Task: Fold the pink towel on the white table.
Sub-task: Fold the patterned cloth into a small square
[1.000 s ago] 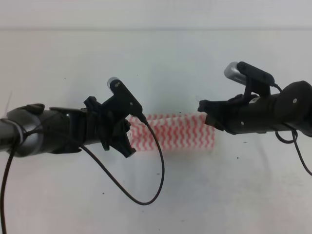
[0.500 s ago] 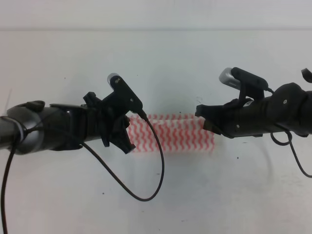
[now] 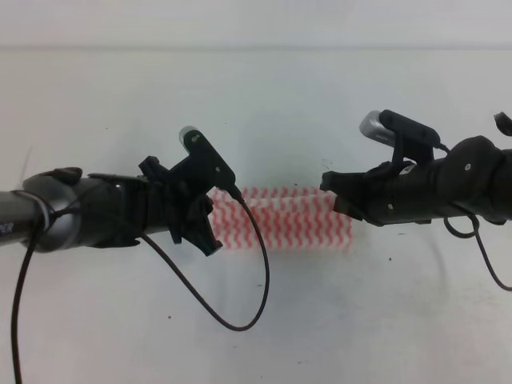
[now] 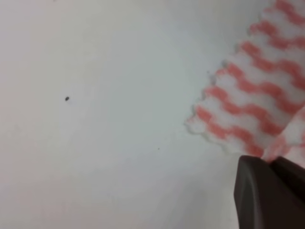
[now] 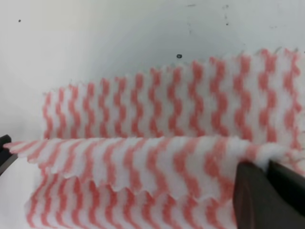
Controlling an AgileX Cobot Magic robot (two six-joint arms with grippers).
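Pink-and-white zigzag stripes marked the pink towel [image 3: 292, 218], which lay near the middle of the white table [image 3: 256, 104] in the high view, a narrow band with its long axis running left to right between the two arms. The left gripper [image 3: 210, 234] sat over the towel's left end and the right gripper [image 3: 340, 200] over its right end; from up there neither claw's opening could be made out. A black cable [image 3: 240, 296] looped down from the left arm across the table.

From the left wrist, the towel [image 4: 257, 100] filled the upper right, its wavy-edged corner pointing toward the lower left over bare table [image 4: 95, 119]. The left gripper [image 4: 274, 167] had its two dark fingers [image 4: 257, 191] pressed together on a pinch of cloth at the lower right.

From the right wrist, the towel [image 5: 157, 109] stretched sideways across the frame, a raised fold running along its length above a flat layer behind. The right gripper [image 5: 267, 164] had its fingers [image 5: 250, 191] closed on the near end of that fold, at the lower right.
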